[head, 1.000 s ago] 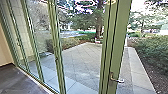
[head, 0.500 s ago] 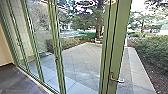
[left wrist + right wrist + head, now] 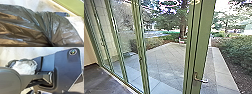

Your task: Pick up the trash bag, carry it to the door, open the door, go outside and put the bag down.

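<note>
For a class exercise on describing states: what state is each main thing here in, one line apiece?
Trash bag, creased, drawn together into folds
Door, open or shut I cannot tell
Door handle, lever roughly level
Bushes, in leaf
Tree trunk, upright

I see tall, green-framed glass panels (image 3: 143, 65) facing a paved yard (image 3: 164, 58) in daylight.
On the left I see a cream wall (image 3: 89, 51) above a dark indoor floor (image 3: 101, 80); outdoors, a tree trunk (image 3: 183, 28) rises beyond the paving, and on the right leafy green shrubs (image 3: 237, 50) border brown ground (image 3: 234, 68) beside pale slabs (image 3: 222, 72).
</note>
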Robot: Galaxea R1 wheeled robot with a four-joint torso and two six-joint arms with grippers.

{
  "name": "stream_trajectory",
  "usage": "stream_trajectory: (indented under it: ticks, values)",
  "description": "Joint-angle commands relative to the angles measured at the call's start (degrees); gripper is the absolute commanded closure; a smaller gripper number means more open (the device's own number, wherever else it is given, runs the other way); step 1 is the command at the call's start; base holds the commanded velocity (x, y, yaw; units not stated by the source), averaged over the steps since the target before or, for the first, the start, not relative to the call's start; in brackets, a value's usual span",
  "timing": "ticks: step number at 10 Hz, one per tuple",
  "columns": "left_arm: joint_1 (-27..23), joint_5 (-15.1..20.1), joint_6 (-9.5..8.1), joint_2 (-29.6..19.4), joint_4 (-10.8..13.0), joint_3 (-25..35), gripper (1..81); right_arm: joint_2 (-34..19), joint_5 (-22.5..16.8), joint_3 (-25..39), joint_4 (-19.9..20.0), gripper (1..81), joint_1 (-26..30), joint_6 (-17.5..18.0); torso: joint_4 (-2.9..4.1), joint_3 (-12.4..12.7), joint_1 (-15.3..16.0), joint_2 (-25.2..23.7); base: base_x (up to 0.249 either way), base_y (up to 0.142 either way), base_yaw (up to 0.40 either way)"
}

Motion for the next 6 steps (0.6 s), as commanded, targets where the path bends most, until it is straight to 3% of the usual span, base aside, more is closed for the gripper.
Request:
stream_trajectory:
  ticks: [1, 6]
  values:
    - [-3.4, 3.1, 0.3, -0.4, -0.2, 0.3, 81.1, -9.9, -0.5, 13.3, -0.8, 1.0, 1.8, -0.1, 0.0, 0.0, 0.1, 0.0, 0.0, 0.0, 0.0]
    - [-3.5, 3.1, 0.39, -0.1, -0.2, 0.2, 81.1, -21.3, 2.2, 27.6, -0.8, 1.0, 2.6, -0.1, 0.0, 0.0, 0.1, 0.0, 0.0, 0.0, 0.0]
